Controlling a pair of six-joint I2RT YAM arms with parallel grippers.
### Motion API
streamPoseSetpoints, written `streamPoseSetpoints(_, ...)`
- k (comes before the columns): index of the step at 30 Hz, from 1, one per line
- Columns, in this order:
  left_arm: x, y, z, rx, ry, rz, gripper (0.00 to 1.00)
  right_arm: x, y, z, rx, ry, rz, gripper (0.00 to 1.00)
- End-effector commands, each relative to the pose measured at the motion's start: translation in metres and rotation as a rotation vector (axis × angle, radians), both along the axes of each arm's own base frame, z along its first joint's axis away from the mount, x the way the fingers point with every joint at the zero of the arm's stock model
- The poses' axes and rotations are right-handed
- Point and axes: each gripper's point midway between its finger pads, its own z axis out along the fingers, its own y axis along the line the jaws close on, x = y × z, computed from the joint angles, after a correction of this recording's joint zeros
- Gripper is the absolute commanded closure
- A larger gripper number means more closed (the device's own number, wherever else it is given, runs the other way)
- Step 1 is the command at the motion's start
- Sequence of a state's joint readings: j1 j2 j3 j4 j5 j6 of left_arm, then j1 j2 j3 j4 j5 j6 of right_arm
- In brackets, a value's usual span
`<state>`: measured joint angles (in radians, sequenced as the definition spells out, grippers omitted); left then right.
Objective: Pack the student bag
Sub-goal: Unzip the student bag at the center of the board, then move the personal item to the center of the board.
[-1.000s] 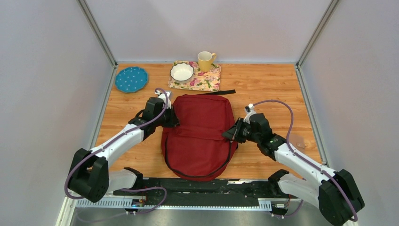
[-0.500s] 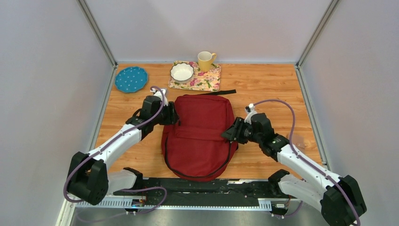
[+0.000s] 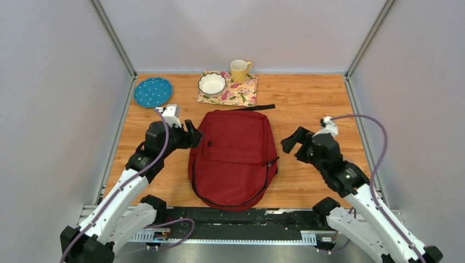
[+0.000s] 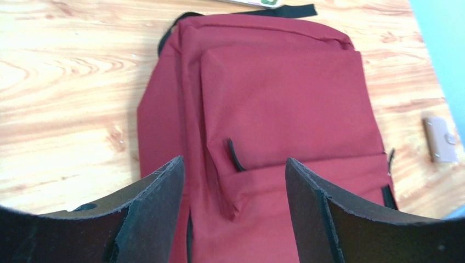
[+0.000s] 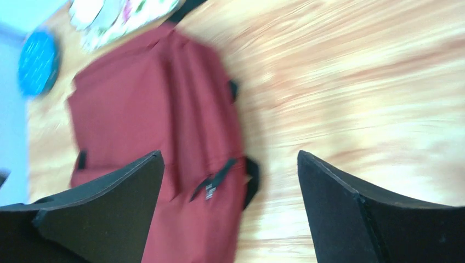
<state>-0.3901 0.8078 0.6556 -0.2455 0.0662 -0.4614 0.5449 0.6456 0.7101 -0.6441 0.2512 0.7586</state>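
The student bag (image 3: pixel 233 159), of soft dark red cloth with a black zipper curving round its lower end, lies flat on the wooden bench (image 3: pixel 312 98) in the centre of the frame. The left claw (image 3: pixel 193 134) is spread at its left edge. The right claw (image 3: pixel 290 143) is spread just right of it. Both hold nothing. Higher in the frame a white bowl (image 3: pixel 211 84) sits on a flowered mat (image 3: pixel 241 94), with a yellow mug (image 3: pixel 239 70) at the mat's far edge. A round blue plate (image 3: pixel 153 92) lies upper left. Only the left wrist view shows a small flat brown piece (image 4: pixel 440 139) on the bench.
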Motion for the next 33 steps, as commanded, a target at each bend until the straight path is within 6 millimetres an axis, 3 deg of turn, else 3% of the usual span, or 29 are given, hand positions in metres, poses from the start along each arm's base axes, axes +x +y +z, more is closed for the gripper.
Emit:
streamPoseSetpoints(1, -0.029, -0.013, -0.001, -0.125, 0.018, -0.079, 0.25, -0.027, -0.124, 0.009, -0.333, 0.002, -0.463, 0.03)
streamPoseSetpoints(4, -0.039, -0.017, 0.001, -0.175, 0.024, -0.103, 0.25, -0.039, -0.151, 0.014, -0.374, 0.049, -0.569, 0.01)
streamPoseSetpoints(8, -0.048, -0.027, 0.009, -0.228, 0.026, -0.165, 0.24, -0.029, -0.165, 0.011, -0.403, 0.147, -0.617, 0.0)
streamPoseSetpoints(12, -0.054, -0.035, 0.012, -0.252, 0.034, -0.216, 0.24, -0.017, -0.199, -0.02, -0.391, 0.344, -0.746, 0.0)
streamPoseSetpoints(13, -0.057, -0.037, 0.012, -0.256, 0.038, -0.234, 0.24, -0.02, -0.215, -0.036, -0.381, 0.413, -0.805, 0.0)
streamPoseSetpoints(17, -0.061, -0.039, 0.013, -0.256, 0.042, -0.256, 0.23, -0.015, -0.242, -0.062, -0.338, 0.476, -0.954, 0.0)
streamPoseSetpoints(24, -0.067, -0.043, 0.013, -0.266, 0.051, -0.292, 0.23, -0.011, -0.283, -0.085, -0.503, 0.565, -1.121, 0.0)
streamPoseSetpoints(28, -0.068, -0.043, 0.015, -0.266, 0.051, -0.3, 0.23, 0.0, -0.285, -0.119, -0.305, 0.651, -1.046, 0.0)
streamPoseSetpoints(33, -0.068, -0.041, 0.013, -0.254, 0.054, -0.292, 0.23, 0.024, -0.281, -0.14, -0.189, 0.586, -0.946, 0.0)
